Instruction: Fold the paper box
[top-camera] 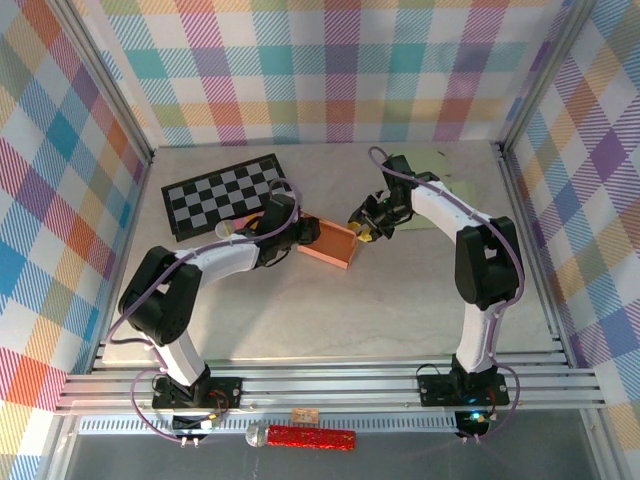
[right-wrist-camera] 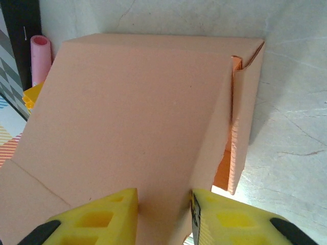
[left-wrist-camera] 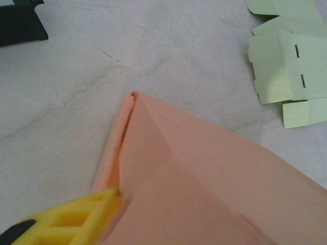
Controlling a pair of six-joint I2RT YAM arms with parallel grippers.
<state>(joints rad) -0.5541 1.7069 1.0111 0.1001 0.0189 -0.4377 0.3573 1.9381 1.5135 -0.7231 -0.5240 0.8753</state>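
**Top external: both arms on the box, mid-table**

Top external view puts your orange paper box (top-camera: 331, 244) around the middle of the table (top-camera: 300, 320), just off the near-right corner of the checkerboard (top-camera: 225, 195). It sits open side up with its walls partly raised. Your left gripper (top-camera: 298, 232) is at the box's left end and your right gripper (top-camera: 362, 229) is at its right end, so both are right up against it.

On your left wrist cam, one yellow finger (left-wrist-camera: 71, 220) presses against the box (left-wrist-camera: 204, 184) by a folded edge. I honestly can't tell if that gripper is clamped or not. A few green cardboard blanks (left-wrist-camera: 286, 61) lie flat on the table further off, well apart from the box.

On the right wrist cam, your right gripper (right-wrist-camera: 163, 206) straddles a box panel (right-wrist-camera: 133, 112), with one finger (right-wrist-camera: 104, 217) on each side of it. Whether it's actually pinching the panel, can't tell. A pink tube (right-wrist-camera: 41, 56) lies beyond the box's far edge.
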